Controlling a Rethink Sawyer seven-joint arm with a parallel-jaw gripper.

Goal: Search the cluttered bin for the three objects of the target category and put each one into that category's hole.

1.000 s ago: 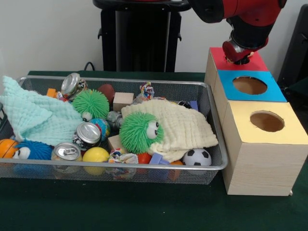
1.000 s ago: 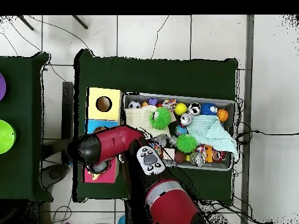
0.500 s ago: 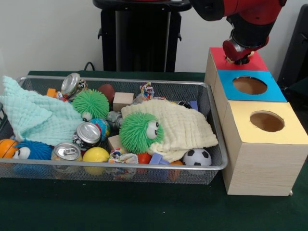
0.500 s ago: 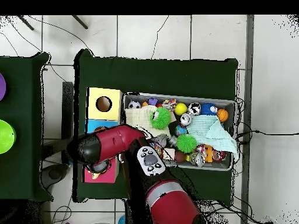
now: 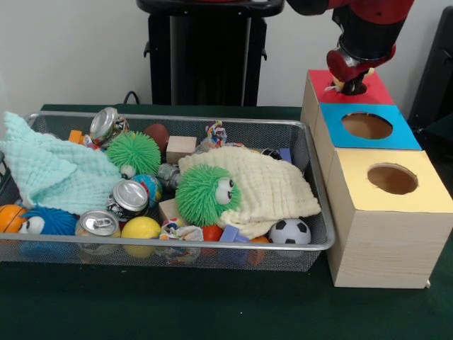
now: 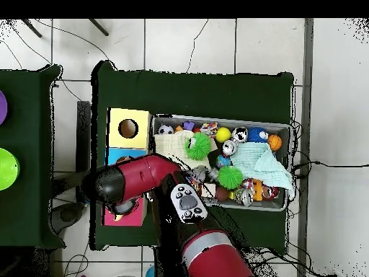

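Gripper (image 5: 352, 83) hangs at the upper right of the front view, just above the red-topped box (image 5: 376, 92); whether it is open, closed or carrying something cannot be told. Clutter fills the wire bin (image 5: 318, 212) at lower left, perhaps including a soccer ball (image 5: 290, 231).

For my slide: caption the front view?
Gripper above the red box, beside a bin of toys, cans and cloths.
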